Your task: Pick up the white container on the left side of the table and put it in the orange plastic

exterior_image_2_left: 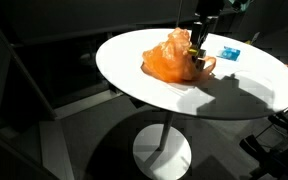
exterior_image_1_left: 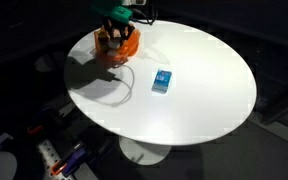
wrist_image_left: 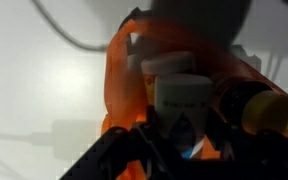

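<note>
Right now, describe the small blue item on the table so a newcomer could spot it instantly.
Start at the round white table; crumpled orange plastic sits near its rim. Toward the table's middle, apart from the plastic and beyond a thin cable's shadow, lies a small flat packet. It is the only blue thing on the tabletop.

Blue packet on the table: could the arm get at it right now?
Probably yes. The blue packet lies alone on the open table with nothing on it, and the gripper hangs nearby over the orange bag.
</note>
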Controlling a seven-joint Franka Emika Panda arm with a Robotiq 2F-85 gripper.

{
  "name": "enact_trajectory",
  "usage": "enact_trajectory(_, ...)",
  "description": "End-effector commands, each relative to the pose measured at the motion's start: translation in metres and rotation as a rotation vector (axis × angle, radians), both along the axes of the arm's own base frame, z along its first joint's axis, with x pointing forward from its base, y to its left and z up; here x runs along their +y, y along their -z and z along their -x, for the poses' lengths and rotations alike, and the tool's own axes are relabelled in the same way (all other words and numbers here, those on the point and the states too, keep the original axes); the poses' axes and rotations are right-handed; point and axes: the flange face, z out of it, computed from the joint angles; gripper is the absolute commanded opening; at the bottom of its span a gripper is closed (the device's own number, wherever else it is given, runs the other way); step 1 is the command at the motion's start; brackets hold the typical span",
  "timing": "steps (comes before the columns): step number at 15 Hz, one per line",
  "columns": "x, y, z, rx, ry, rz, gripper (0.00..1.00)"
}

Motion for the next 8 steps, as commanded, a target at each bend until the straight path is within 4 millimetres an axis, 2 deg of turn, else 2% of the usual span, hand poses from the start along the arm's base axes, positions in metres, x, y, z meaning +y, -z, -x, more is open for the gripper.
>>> enact_trajectory(1,0.009,-0.005,-0.021,-0.009,-0.023,0.009,0.76)
enact_trajectory(4,0.007,-0.016,-0.026,-0.034,-0.009,0.002,0.98)
enact_trajectory(8,-0.006,-0.037,-0.018,-0.042,0.045,-0.003,1.0)
